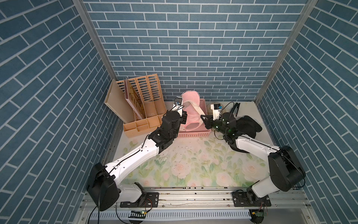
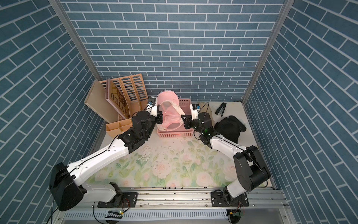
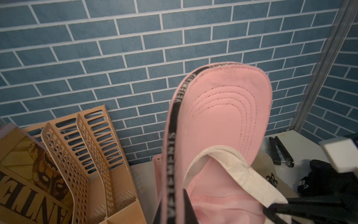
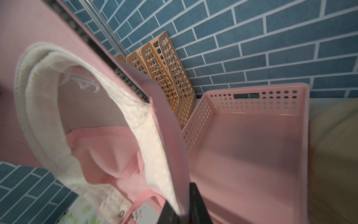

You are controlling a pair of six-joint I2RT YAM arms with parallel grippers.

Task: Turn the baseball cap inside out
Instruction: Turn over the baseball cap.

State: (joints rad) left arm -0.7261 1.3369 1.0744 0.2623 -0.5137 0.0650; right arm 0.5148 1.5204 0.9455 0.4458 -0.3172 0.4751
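A pink baseball cap (image 1: 190,113) (image 2: 170,114) hangs above the pink basket, brim up toward the back wall, its inside and white sweatband (image 3: 228,166) facing the camera head. My left gripper (image 1: 185,118) (image 2: 160,118) (image 3: 174,209) is shut on the cap's edge with the black lettered trim. From the opposite side, my right gripper (image 1: 203,117) (image 2: 183,117) (image 4: 183,209) is shut on the cap's rim, with sweatband and pink fabric (image 4: 96,145) between its black fingers. The cap's opening is stretched between the two grippers.
Under the cap stands the pink perforated basket (image 1: 193,133) (image 4: 251,145). A tan file organiser (image 1: 139,100) with a poster leans at the back left. A black bundle of cloth (image 1: 248,124), a black stapler (image 1: 235,109) and a beige item (image 3: 271,174) lie at the back right.
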